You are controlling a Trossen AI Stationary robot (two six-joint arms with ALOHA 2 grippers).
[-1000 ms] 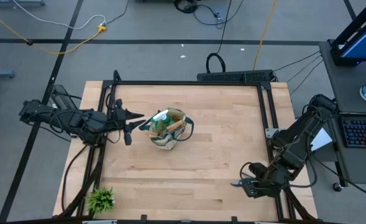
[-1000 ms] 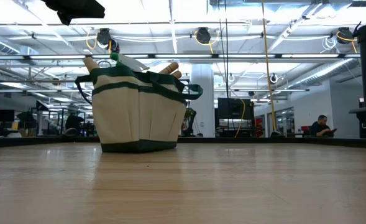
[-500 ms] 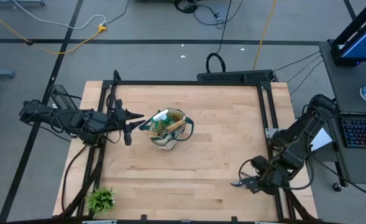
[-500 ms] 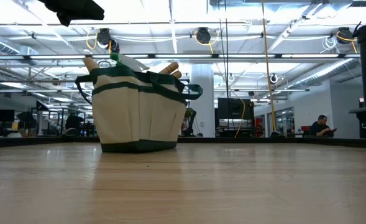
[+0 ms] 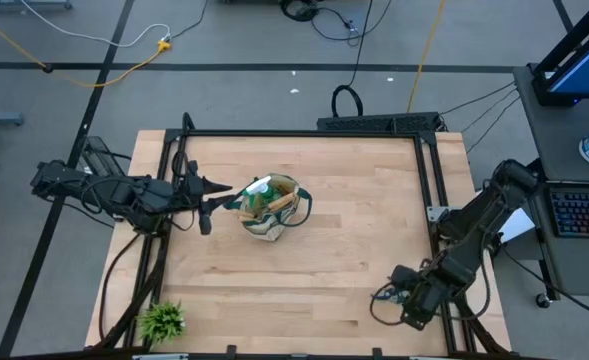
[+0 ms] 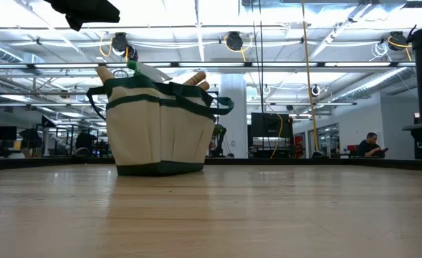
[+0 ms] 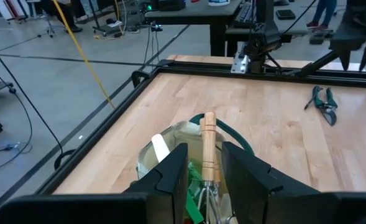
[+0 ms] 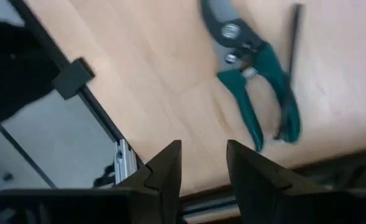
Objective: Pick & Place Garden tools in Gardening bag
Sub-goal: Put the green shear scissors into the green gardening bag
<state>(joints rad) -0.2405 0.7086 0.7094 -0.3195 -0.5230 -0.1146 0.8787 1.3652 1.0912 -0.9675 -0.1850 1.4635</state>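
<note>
The bag [image 5: 270,208] stood left of the table's middle with tools in it; the shears [image 8: 257,81] lay loose at the near right edge.

From above, the left gripper [image 5: 214,190] hung just left of the bag, apart from it, its fingers a narrow gap apart and holding nothing. The right gripper [image 5: 386,297] sat low by the near right rail, its own bulk covering part of the shears there. The right wrist view showed them plainly: flat on the wood, green handles splayed, beyond the fingers [image 8: 164,168], which stood apart and touched nothing. The left wrist view looked into the bag's mouth at a wooden handle [image 7: 209,146] standing up, with the shears far off near the frame. A small plant [image 5: 162,321] sat at the near left corner, well apart. The low view showed the bag upright, handles poking out, and neither the shears nor the plant.
</note>
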